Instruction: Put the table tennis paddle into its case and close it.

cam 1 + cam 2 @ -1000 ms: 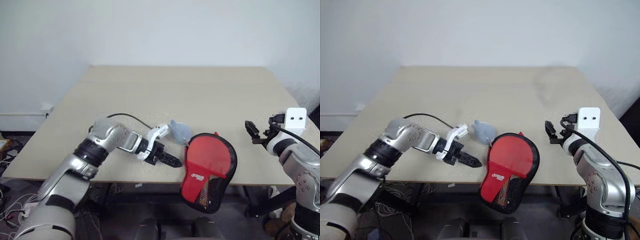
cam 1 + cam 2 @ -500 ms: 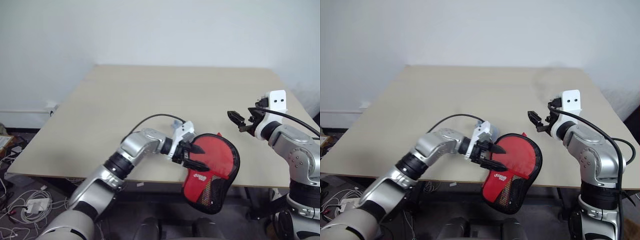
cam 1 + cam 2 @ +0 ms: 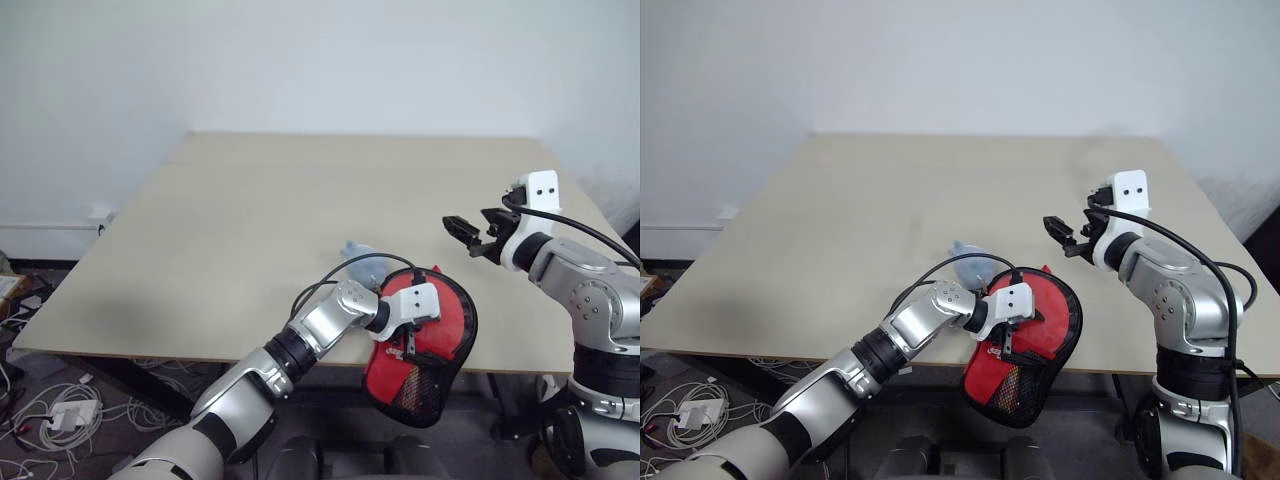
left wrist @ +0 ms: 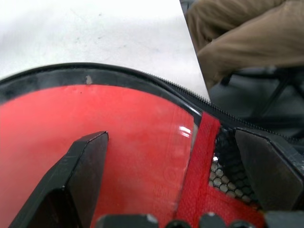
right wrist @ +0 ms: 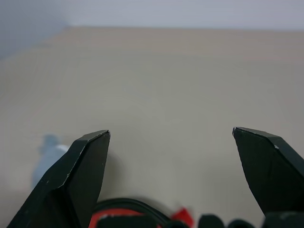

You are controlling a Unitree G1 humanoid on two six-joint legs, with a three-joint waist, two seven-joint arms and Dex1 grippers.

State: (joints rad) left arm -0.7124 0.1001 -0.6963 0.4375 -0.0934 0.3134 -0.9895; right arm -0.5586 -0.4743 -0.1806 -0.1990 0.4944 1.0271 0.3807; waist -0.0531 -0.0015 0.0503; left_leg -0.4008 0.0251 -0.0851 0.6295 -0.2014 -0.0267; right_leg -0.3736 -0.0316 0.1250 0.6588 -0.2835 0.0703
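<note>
Both pincers stand apart, empty. Left gripper (image 4: 171,156) hovers directly over the red, black-piped, paddle-shaped fabric case (image 3: 445,320), whose long axis overhangs the table's (image 3: 250,220) near edge; right gripper (image 3: 468,232) hangs farther off, right.

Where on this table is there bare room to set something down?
The table's whole far half and left side are bare. It is crowded at the near edge: the case overhangs it under the open left gripper, a pale blue object behind; the open right gripper hovers right.

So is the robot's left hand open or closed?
Open: the left hand has both black fingers spread wide over the red case, gripping nothing.
</note>
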